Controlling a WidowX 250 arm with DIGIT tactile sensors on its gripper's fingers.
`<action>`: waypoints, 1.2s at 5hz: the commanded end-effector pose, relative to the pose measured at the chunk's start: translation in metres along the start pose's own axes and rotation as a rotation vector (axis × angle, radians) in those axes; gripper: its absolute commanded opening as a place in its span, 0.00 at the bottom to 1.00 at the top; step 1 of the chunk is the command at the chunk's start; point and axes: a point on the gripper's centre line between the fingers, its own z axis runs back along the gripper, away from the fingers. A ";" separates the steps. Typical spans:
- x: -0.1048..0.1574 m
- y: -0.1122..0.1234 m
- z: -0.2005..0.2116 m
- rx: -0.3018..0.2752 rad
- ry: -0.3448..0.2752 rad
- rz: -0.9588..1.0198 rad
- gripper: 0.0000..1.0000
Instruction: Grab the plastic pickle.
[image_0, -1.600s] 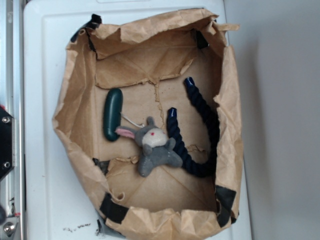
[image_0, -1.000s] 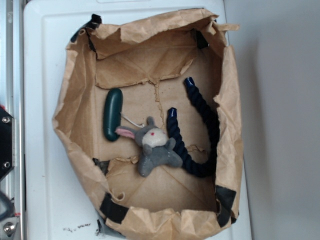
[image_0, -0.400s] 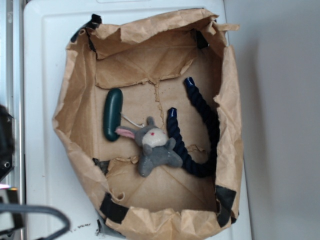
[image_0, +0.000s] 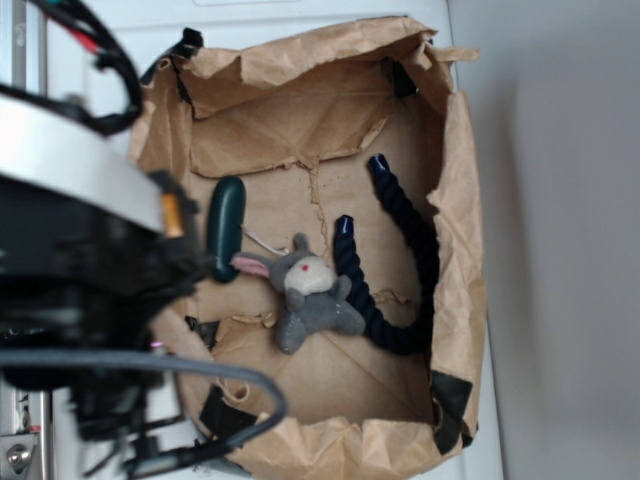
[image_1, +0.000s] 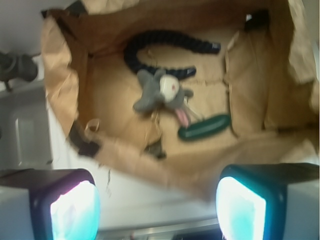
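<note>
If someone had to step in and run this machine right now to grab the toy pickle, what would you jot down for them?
Gripper: open, nothing held, hovering outside the near wall of the crumpled brown paper bag tray.
Smooth dark green plastic pickle: lying flat on the tray floor by one side wall, its lower end right by the pink ear of the grey plush bunny; whether they touch is unclear.
Dark navy twisted rope: curved along the bunny's other side, away from the pickle.
Done: nothing gripped yet.
Left: move in over the wall, lower onto the pickle, close, lift. Mind the bunny's ear.
</note>
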 end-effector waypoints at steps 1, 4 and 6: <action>0.050 -0.010 -0.025 0.073 -0.061 0.081 1.00; 0.050 -0.010 -0.025 0.073 -0.061 0.081 1.00; 0.065 0.012 -0.047 0.103 -0.053 0.256 1.00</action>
